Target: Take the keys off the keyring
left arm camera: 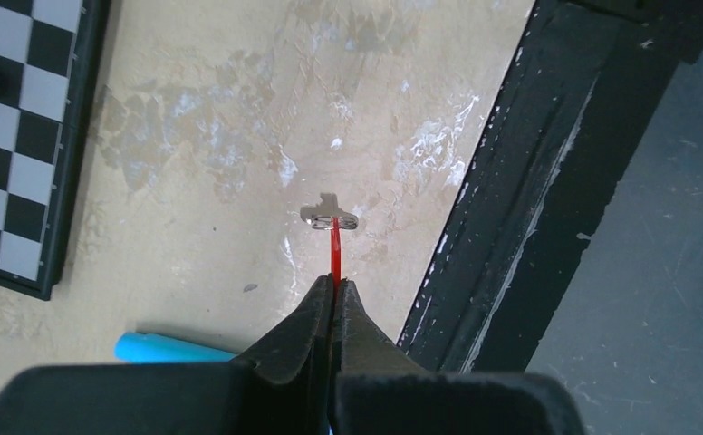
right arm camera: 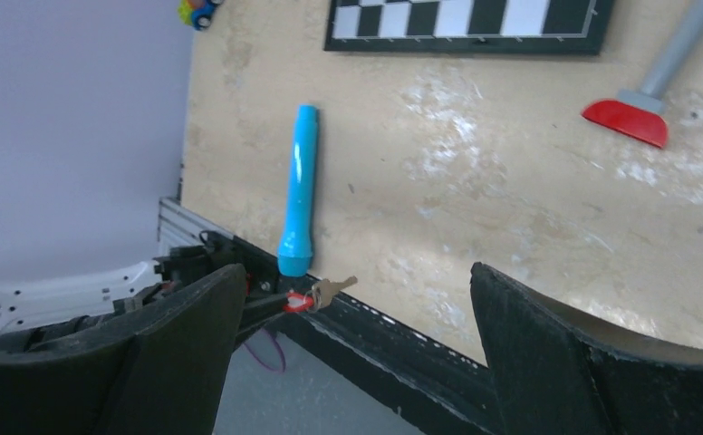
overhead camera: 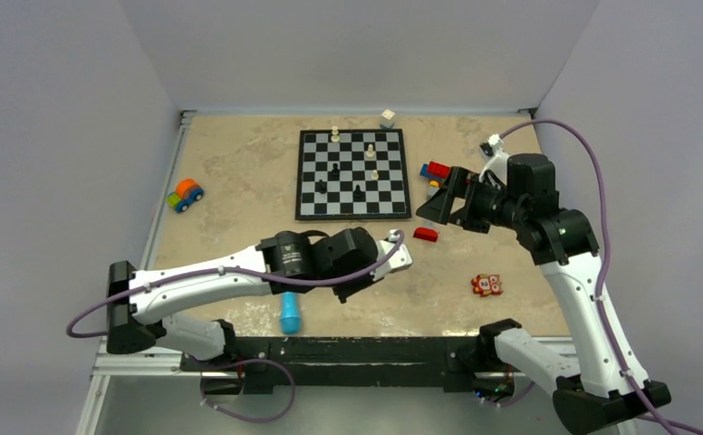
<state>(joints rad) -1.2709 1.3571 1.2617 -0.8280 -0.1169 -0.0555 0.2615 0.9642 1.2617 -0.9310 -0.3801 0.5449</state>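
My left gripper (left arm camera: 334, 283) is shut on the edge of the red key tag (left arm camera: 336, 254), held well above the table near its front edge. The thin metal ring (left arm camera: 334, 222) hangs at the tag's far end. In the right wrist view the red tag (right arm camera: 298, 301) sticks out of the left gripper's fingers (right arm camera: 257, 308), with one small silver-grey key (right arm camera: 332, 289) on the ring. In the top view the left gripper (overhead camera: 346, 292) hides the tag and key. My right gripper (overhead camera: 438, 208) is wide open and empty, well above the table, facing the key (right arm camera: 357, 272).
A blue cylinder (overhead camera: 289, 313) lies by the front rail (overhead camera: 357, 349), just left of the left gripper. A red block-headed toy (overhead camera: 426, 234) lies below the right gripper. The chessboard (overhead camera: 308, 213) with pieces is at the back. An orange square toy (overhead camera: 486, 285) and a toy car (overhead camera: 185, 194) lie at the sides.
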